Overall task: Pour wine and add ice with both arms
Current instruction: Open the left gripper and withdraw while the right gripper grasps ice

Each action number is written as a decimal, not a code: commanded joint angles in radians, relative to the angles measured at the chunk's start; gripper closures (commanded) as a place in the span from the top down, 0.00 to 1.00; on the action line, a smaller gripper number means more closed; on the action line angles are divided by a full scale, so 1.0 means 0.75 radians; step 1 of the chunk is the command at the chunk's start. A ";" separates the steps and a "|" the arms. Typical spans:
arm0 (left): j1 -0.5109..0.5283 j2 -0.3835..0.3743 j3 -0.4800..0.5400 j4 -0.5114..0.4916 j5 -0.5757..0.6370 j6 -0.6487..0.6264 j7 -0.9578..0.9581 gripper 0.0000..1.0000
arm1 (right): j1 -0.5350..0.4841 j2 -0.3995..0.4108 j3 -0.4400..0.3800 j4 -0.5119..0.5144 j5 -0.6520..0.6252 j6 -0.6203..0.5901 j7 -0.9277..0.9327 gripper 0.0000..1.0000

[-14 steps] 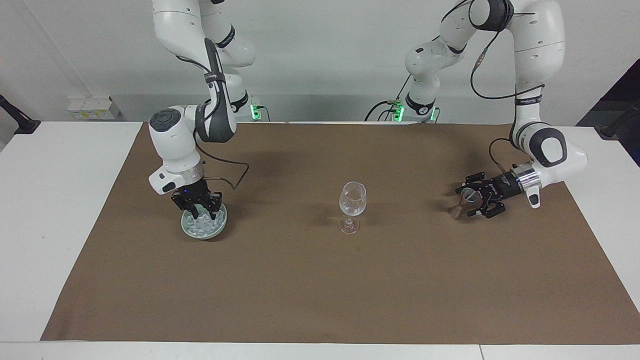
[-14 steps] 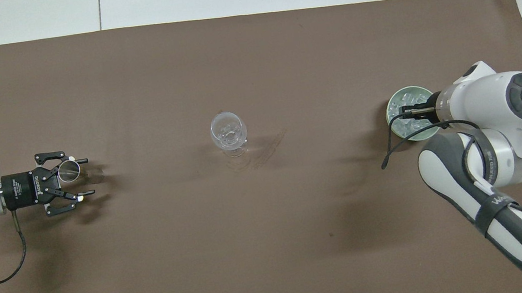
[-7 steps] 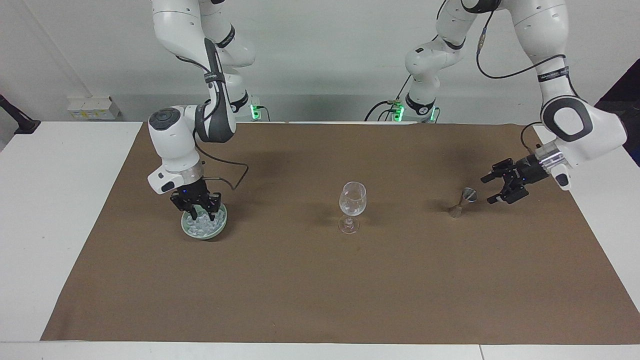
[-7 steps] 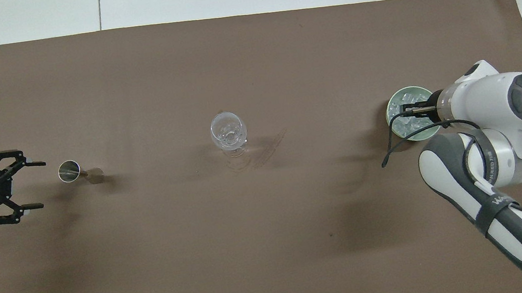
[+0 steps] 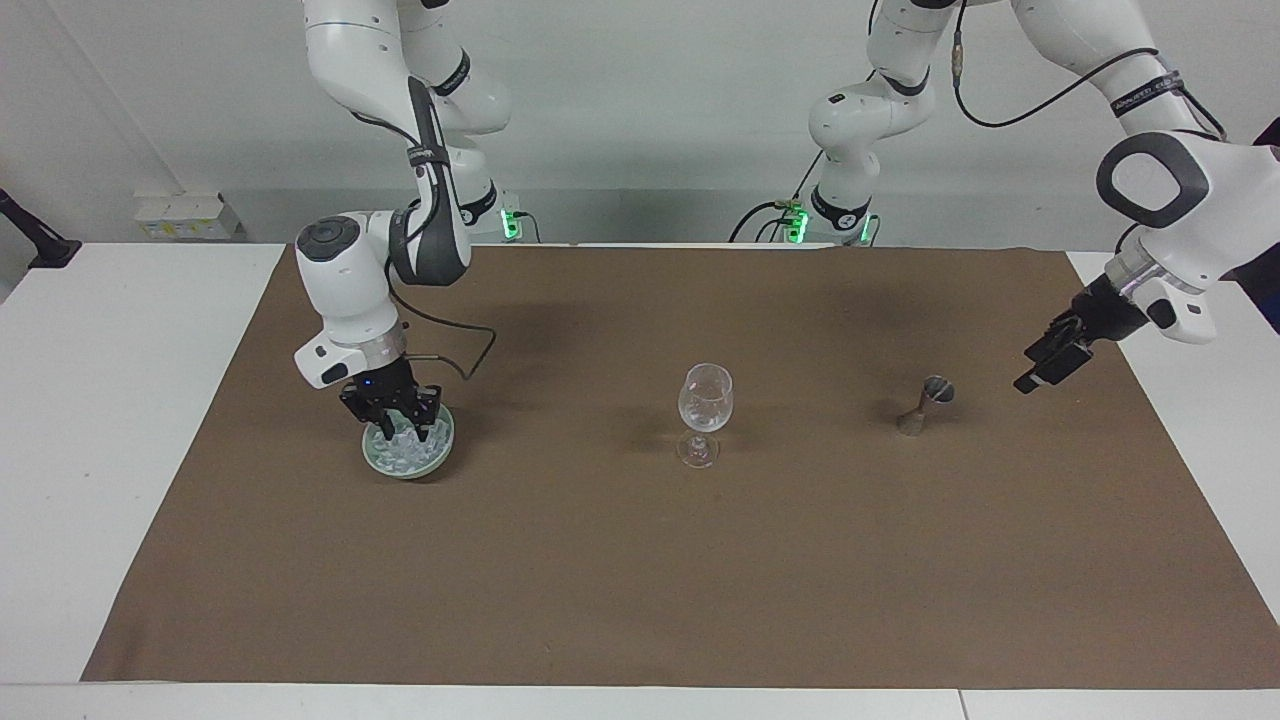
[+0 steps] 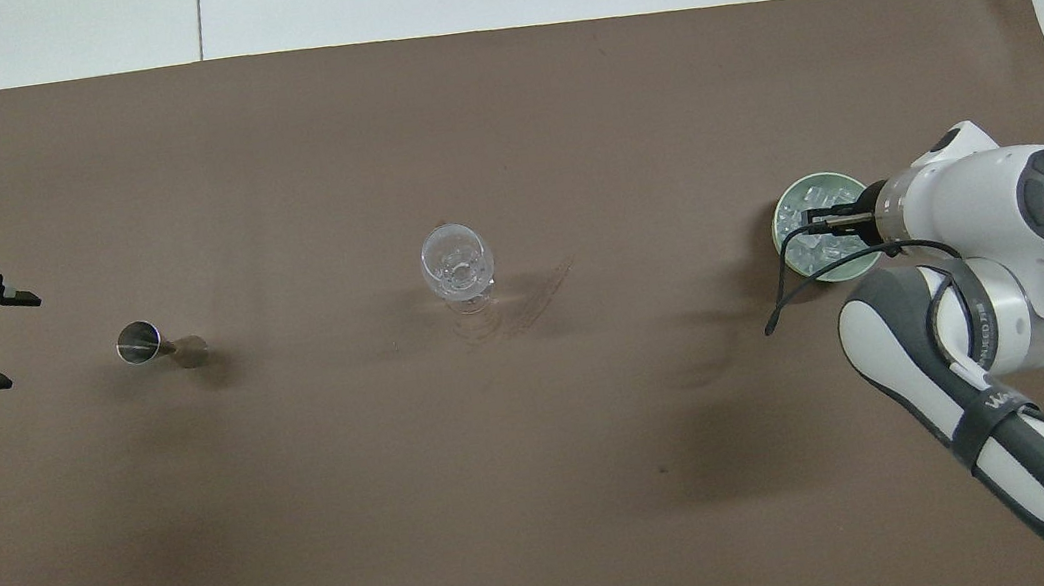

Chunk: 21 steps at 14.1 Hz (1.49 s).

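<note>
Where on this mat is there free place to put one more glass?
Bare: the brown mat farther from the robots than the wine glass, and the gaps from glass to jigger and to bowl. Crowded: the bowl's ice, with the right end effector in it. The left end effector hangs open over the mat's end.

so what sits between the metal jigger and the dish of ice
Only the stemmed glass stands between the jigger and the ice dish, shown plainly in the overhead view.
</note>
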 commanded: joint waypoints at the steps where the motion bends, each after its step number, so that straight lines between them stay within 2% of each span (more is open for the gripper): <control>1: -0.089 -0.062 0.011 0.000 0.178 0.062 0.097 1.00 | -0.022 -0.013 0.011 -0.023 -0.026 0.031 -0.008 0.39; 3: -0.179 -0.088 0.011 0.000 0.303 0.085 0.112 1.00 | -0.022 -0.013 0.011 -0.023 -0.026 0.027 -0.006 0.27; 5: -0.234 -0.107 0.011 0.000 0.342 0.085 0.167 1.00 | -0.022 -0.013 0.011 -0.023 -0.026 0.027 -0.006 0.07; 6: -0.245 -0.121 0.011 0.000 0.343 0.073 0.218 1.00 | -0.022 -0.013 0.011 -0.023 -0.026 0.029 -0.006 0.00; 9: -0.284 -0.201 0.009 0.002 0.347 -0.039 0.442 1.00 | -0.016 -0.017 0.011 0.010 -0.026 0.019 -0.008 0.00; 12: -0.324 -0.248 0.007 0.026 0.351 -0.133 0.466 1.00 | -0.020 -0.039 0.011 0.071 -0.024 -0.034 -0.006 0.00; 16: -0.324 -0.250 -0.019 0.175 0.414 -0.403 0.557 1.00 | -0.020 -0.139 0.013 0.206 -0.020 -0.326 0.017 0.00; 19: -0.320 -0.266 -0.044 0.192 0.424 -0.453 0.560 1.00 | -0.014 -0.211 0.015 0.339 0.001 -0.547 0.023 0.00; 21: -0.304 -0.268 -0.034 0.192 0.410 -0.453 0.548 1.00 | -0.011 -0.237 0.015 0.475 -0.001 -0.741 0.023 0.00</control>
